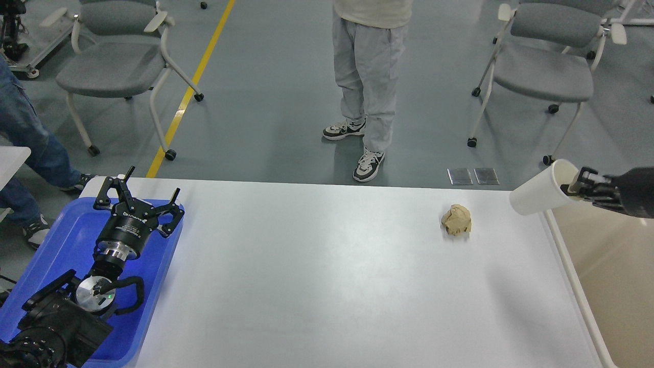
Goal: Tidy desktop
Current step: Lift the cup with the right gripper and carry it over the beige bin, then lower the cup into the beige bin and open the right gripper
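The white desktop (327, 286) fills the lower middle of the head view. A crumpled brown paper ball (456, 220) lies on it toward the far right. My right gripper (575, 185) comes in from the right edge and is shut on the rim of a white paper cup (540, 195), held tilted on its side in the air over the desktop's right edge. My left gripper (139, 197) is open and empty, fingers spread, above the far end of the blue tray (153, 286) at the left.
A beige bin (613, 276) stands just right of the desktop, under my right arm. A person (370, 92) stands beyond the far edge. Grey wheeled chairs (117, 71) stand at the back left and back right. Another person's legs (25, 138) are at far left.
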